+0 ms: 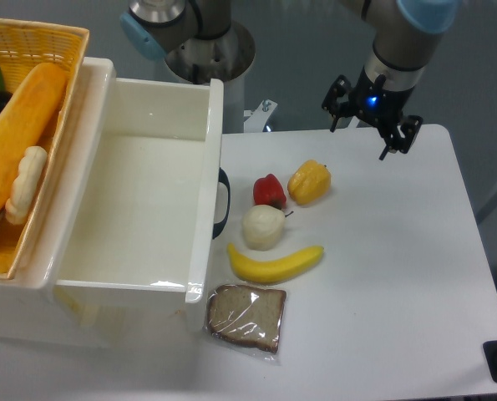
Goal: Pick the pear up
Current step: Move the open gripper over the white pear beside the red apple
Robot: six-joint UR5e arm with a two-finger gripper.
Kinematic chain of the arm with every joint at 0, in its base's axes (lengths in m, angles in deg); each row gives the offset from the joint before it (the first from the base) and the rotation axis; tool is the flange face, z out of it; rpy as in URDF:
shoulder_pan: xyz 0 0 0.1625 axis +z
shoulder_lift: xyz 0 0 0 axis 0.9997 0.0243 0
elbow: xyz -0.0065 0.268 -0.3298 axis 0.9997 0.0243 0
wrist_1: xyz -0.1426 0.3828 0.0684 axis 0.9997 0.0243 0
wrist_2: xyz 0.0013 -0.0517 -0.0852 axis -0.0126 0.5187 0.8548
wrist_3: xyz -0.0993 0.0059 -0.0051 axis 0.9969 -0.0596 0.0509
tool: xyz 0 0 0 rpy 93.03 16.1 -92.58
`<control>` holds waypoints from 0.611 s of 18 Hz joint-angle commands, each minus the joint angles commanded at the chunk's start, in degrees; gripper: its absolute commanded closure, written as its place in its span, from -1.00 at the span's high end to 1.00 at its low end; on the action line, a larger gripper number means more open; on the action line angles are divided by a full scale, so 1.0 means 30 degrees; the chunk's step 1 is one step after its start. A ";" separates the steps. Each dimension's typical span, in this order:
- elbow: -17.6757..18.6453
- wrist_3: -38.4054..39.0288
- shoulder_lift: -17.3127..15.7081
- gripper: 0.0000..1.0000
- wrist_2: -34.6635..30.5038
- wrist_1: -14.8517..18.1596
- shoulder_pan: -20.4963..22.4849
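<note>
From the fixed camera, my gripper (365, 129) hung above the far edge of the tabletop (398, 276), toward its right side, with my two fingers (396, 140) spread apart and nothing between them. The pear (262, 227) lay on the tabletop well apart from me, nearer the left edge, just beside the white bin (148, 159) that took up the left part of the view. The pear's small dark stem pointed to the right. The red bell pepper (269, 190) sat touching the pear on its far side, and the yellow-orange bell pepper (309, 182) lay just beside the red one, toward the far edge and closest to my fingers. On the near side of the pear a banana (275, 264) curved across the tabletop, very close to it; whether they touched I could not tell. A wrapped slice of bread (246, 316) rested nearer the front edge, by the bin's corner. A wicker basket (56, 38) with bread loaves (18, 134) leaned on the bin's left rim.
</note>
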 joint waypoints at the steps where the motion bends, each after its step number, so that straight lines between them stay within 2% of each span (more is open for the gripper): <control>1: 0.0001 -0.0029 -0.0029 1.00 0.0001 -0.0001 -0.0059; 7: 0.0117 0.0175 0.0263 1.00 0.1026 -0.0381 -0.0731; 11: 0.0525 0.0234 0.0937 1.00 0.1667 -0.0468 -0.1259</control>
